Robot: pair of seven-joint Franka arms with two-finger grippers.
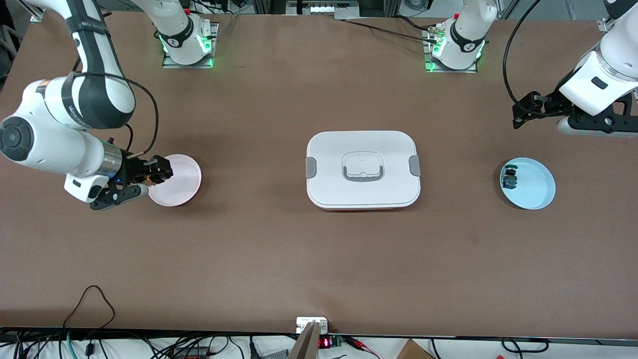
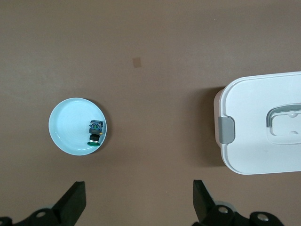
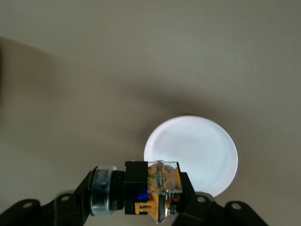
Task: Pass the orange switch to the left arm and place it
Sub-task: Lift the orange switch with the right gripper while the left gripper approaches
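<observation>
My right gripper (image 1: 155, 172) is shut on the orange switch (image 3: 151, 190), a small black part with orange marks and a silver ring, held sideways between the fingers. It hangs over the edge of the pink plate (image 1: 180, 183) at the right arm's end of the table; the plate also shows in the right wrist view (image 3: 197, 150). The white box (image 1: 363, 169) sits at the table's middle, between the two arms. My left gripper (image 1: 518, 115) is open and empty in the air at the left arm's end, and its fingers (image 2: 75, 200) stand wide apart.
A light blue plate (image 1: 537, 192) lies at the left arm's end and holds a small dark part with a green cap (image 1: 509, 178). Both show in the left wrist view, the plate (image 2: 68, 125) and the part (image 2: 95, 132), with the box (image 2: 263, 127) beside them.
</observation>
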